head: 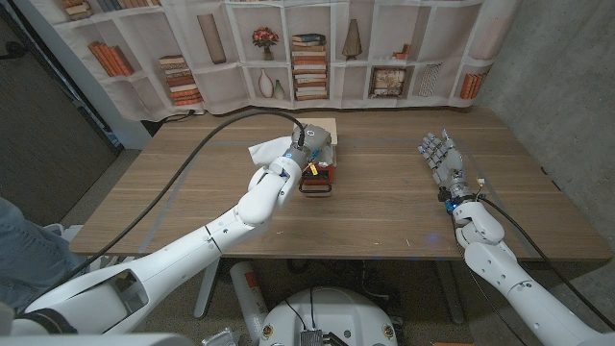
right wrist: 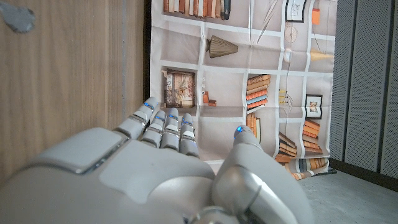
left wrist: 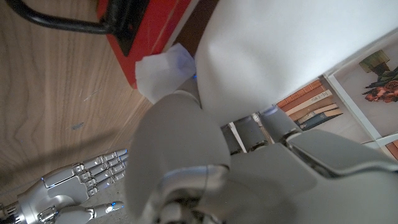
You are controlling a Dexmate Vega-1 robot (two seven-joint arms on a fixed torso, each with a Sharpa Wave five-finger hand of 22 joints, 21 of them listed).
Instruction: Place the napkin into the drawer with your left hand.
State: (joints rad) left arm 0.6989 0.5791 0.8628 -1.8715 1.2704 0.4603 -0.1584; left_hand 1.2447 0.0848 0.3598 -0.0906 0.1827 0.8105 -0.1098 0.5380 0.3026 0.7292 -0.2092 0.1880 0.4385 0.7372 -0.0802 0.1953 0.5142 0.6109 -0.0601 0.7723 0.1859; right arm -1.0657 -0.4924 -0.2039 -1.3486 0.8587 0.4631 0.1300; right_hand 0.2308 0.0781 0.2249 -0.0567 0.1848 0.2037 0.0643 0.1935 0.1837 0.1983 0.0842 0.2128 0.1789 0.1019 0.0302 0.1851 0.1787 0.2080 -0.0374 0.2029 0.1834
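A small wooden drawer unit (head: 323, 128) stands at the table's back middle, its red drawer (head: 316, 180) pulled out, with a black handle (head: 317, 190). My left hand (head: 306, 154) is stretched over the open drawer and holds the white napkin (head: 265, 150), which sticks out to the hand's left. In the left wrist view the napkin (left wrist: 280, 43) hangs from my left hand (left wrist: 205, 168) right beside the red drawer (left wrist: 146, 31). My right hand (head: 440, 157) waits above the table at the right, fingers apart and holding nothing.
The table (head: 192, 192) is bare wood on both sides of the drawer unit. A bookshelf-print backdrop (head: 307, 48) hangs behind its far edge. A thick black cable (head: 207, 144) arcs over the left arm. A person's leg (head: 19, 240) is at the left edge.
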